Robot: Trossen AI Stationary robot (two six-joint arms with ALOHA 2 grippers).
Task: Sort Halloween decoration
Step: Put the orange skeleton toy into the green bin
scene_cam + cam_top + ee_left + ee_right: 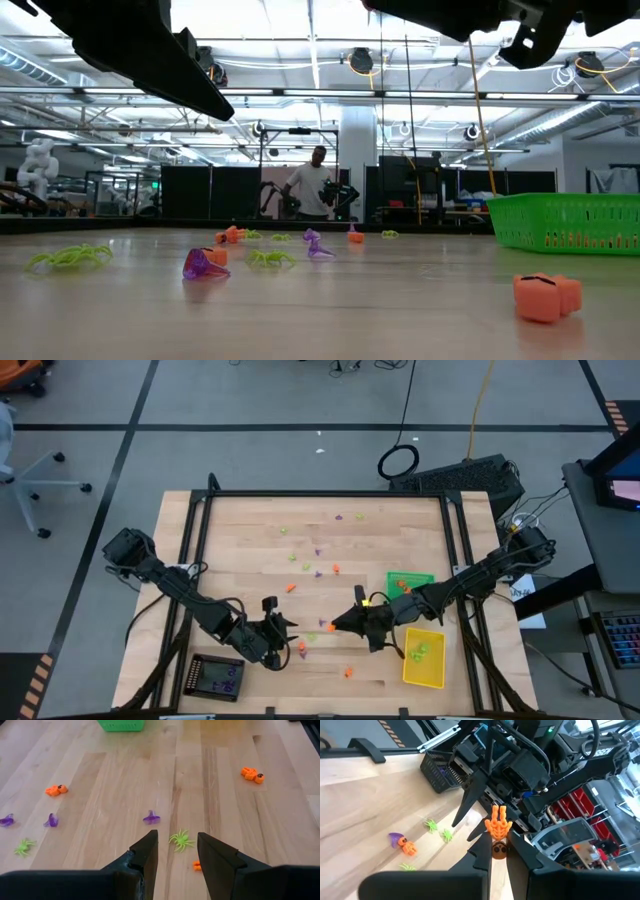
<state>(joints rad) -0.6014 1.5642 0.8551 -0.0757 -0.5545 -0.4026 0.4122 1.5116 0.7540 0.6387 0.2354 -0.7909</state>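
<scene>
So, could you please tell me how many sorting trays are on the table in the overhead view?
3. The green tray sits partly under the right arm, the yellow tray next to it at the table's edge, the black tray by the left arm. No others appear hidden.

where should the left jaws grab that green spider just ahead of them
Grip the green spider across its small central body, coming straight down from above. It lies flat on the table with thin legs splayed all round, so side approaches would only catch legs. The left gripper is open, nearly over it.
</scene>
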